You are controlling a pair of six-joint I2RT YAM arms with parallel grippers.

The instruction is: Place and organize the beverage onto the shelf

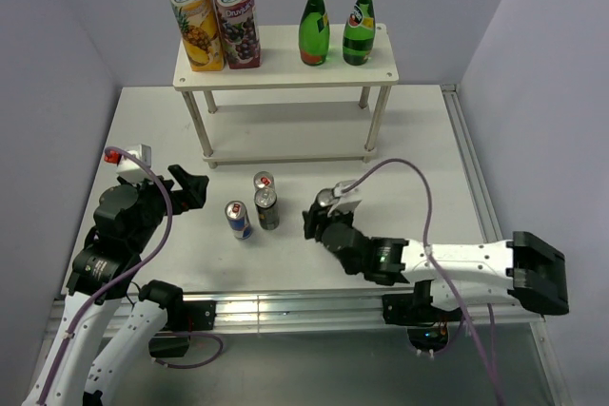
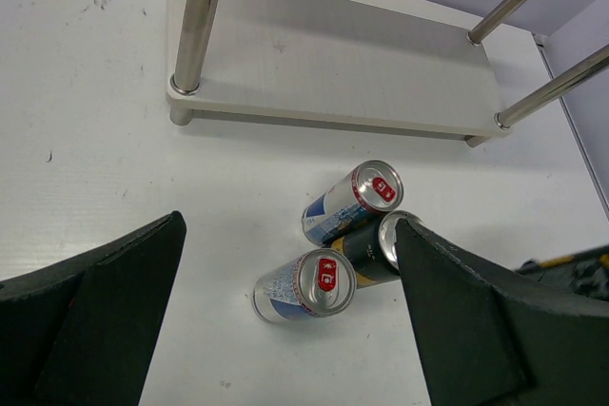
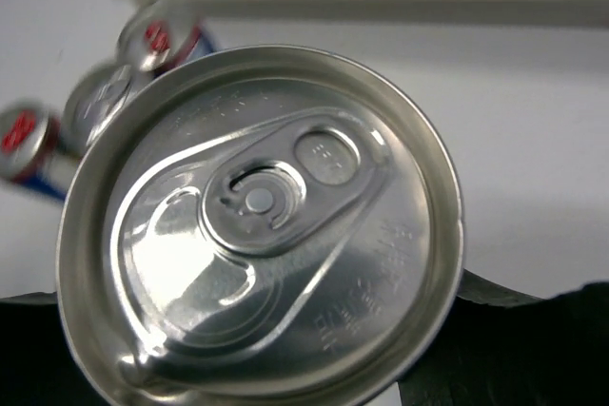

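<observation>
Down by the near edge, the left gripper (image 1: 191, 187) hangs with its jaws spread wide, nothing between them. The right gripper (image 1: 322, 213) is pinching a silver-topped can (image 3: 257, 225), upright, low over the table (image 1: 428, 149). Between the two arms, three cans (image 1: 257, 204) stand clustered. Beyond them, the shelf (image 1: 285, 71) carries two juice cartons (image 1: 214, 11) and two green bottles (image 1: 336, 24) on its top board.

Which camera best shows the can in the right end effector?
The right wrist view: the can fills the frame, pull tab sharp. The overhead view shows only its silver lid inside the right end effector. The left wrist view misses it.
</observation>
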